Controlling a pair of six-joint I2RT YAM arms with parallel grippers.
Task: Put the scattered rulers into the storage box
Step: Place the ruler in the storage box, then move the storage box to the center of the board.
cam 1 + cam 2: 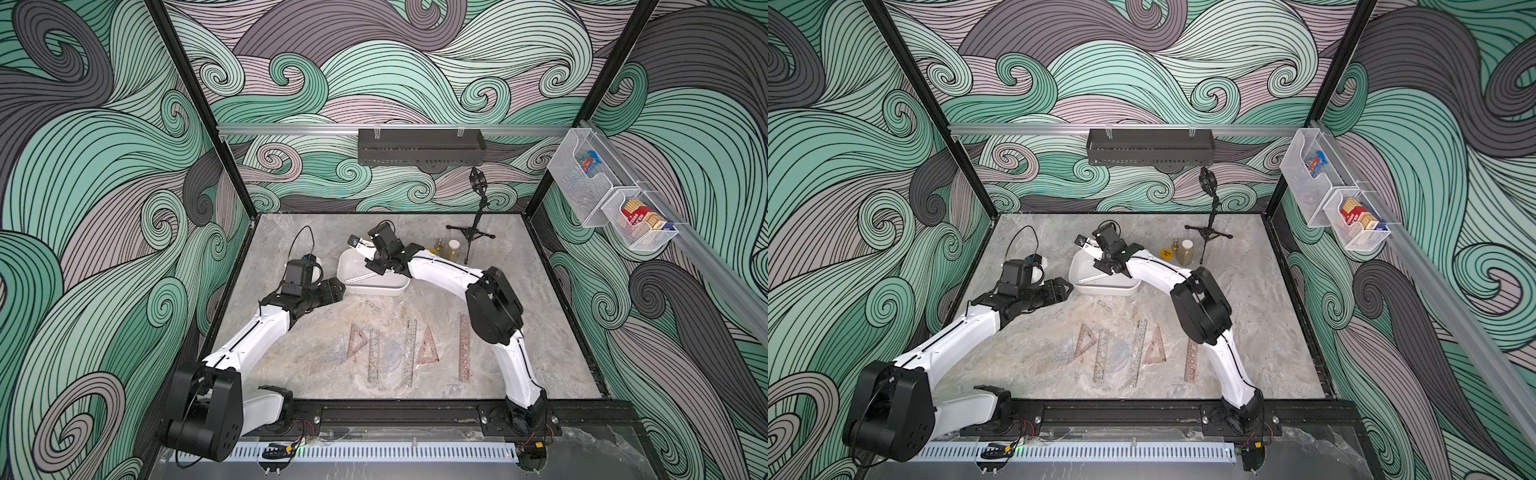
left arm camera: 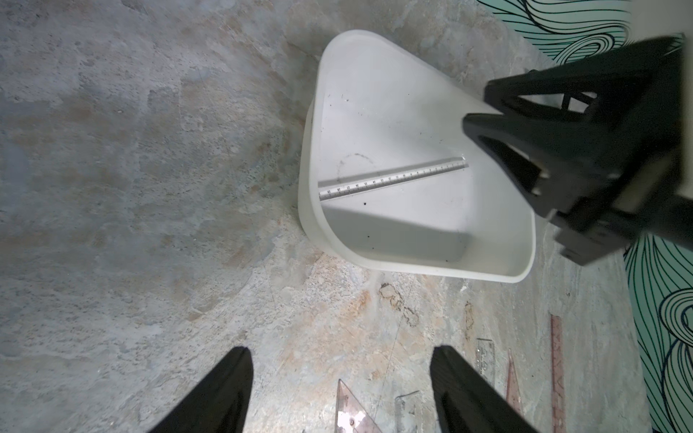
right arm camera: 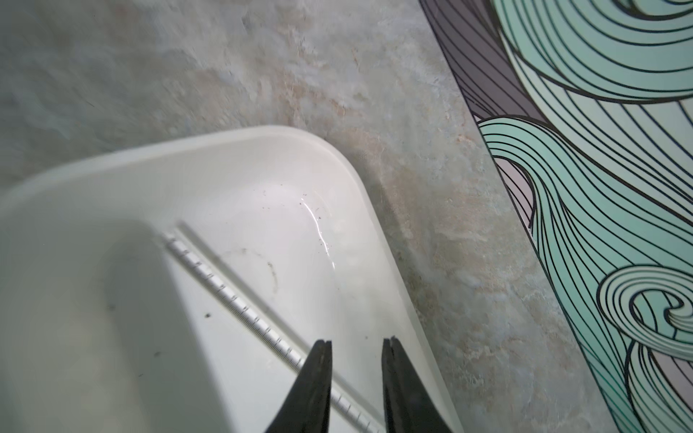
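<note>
The storage box (image 1: 376, 291) (image 1: 1106, 291) is a white low tub in the middle of the table. One clear ruler (image 1: 365, 277) (image 2: 390, 180) (image 3: 225, 288) lies slanted on its floor. My right gripper (image 1: 376, 266) (image 3: 356, 341) hangs over the box's right part, jaws a little open with nothing between them, the ruler passing beneath. My left gripper (image 1: 336, 286) (image 2: 341, 348) stands wide open and empty just left of the box. Several more rulers lie nearer the front: pinkish triangles (image 1: 357, 340) (image 1: 428, 345) and straight strips (image 1: 409, 353) (image 1: 464, 349).
A dark perforated tray (image 1: 419, 145) hangs on the back rail. A small tripod stand (image 1: 473, 232) and two small bottles (image 1: 451, 249) stand behind the box at the right. White wire baskets (image 1: 582, 183) hang on the right wall.
</note>
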